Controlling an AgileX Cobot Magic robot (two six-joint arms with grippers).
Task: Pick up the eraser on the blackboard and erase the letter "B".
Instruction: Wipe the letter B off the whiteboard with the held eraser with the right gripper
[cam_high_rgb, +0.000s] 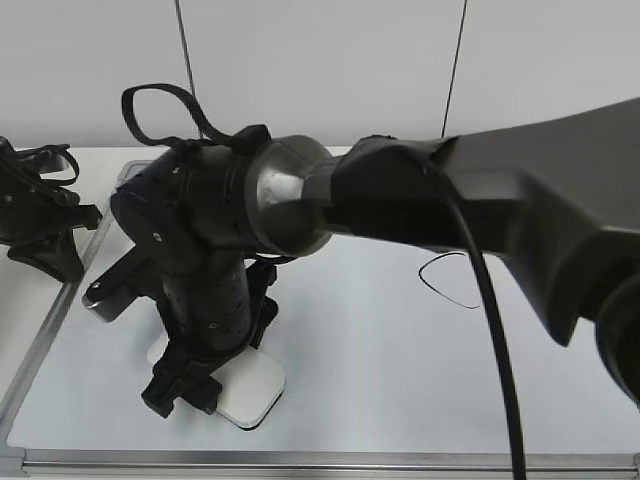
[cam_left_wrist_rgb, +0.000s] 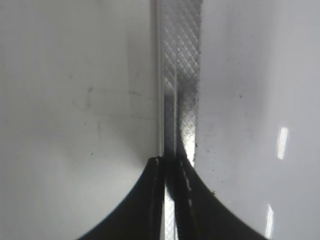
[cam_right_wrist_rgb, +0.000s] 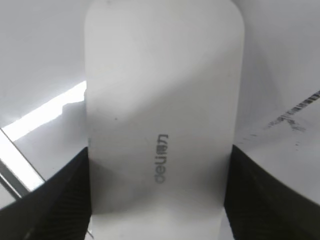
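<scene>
Blackboard (cam_high_rgb: 400, 370), white-faced with a grey metal frame, fills most of the exterior view and lies flat under both arms. Across it from the right reaches the right arm (cam_high_rgb: 520, 200), a thick dark limb running leftward to a rounded grey joint, where the wrist bends sharply down so that the right gripper (cam_high_rgb: 200, 385) points at the board's lower left area. That gripper stands almost upright over the eraser (cam_high_rgb: 250, 395), a white rounded block with a dark underside resting on the board in its lower left part; in the right wrist view the eraser (cam_right_wrist_rgb: 162, 115) sits between the two dark fingers (cam_right_wrist_rgb: 50, 200), which press against its long sides, its small grey print facing the camera. At the far left edge the left gripper (cam_high_rgb: 45, 245) has its fingertips on the board's frame, off the writing surface. In the left wrist view its two fingers (cam_left_wrist_rgb: 150, 200) are drawn together with only a thin slit between them, holding nothing, on a strip of cross-hatched metal (cam_left_wrist_rgb: 182, 75). A black marker stroke (cam_high_rgb: 450, 280), partly hidden by the right arm, curves on the board right of centre; which letter it is cannot be told.
</scene>
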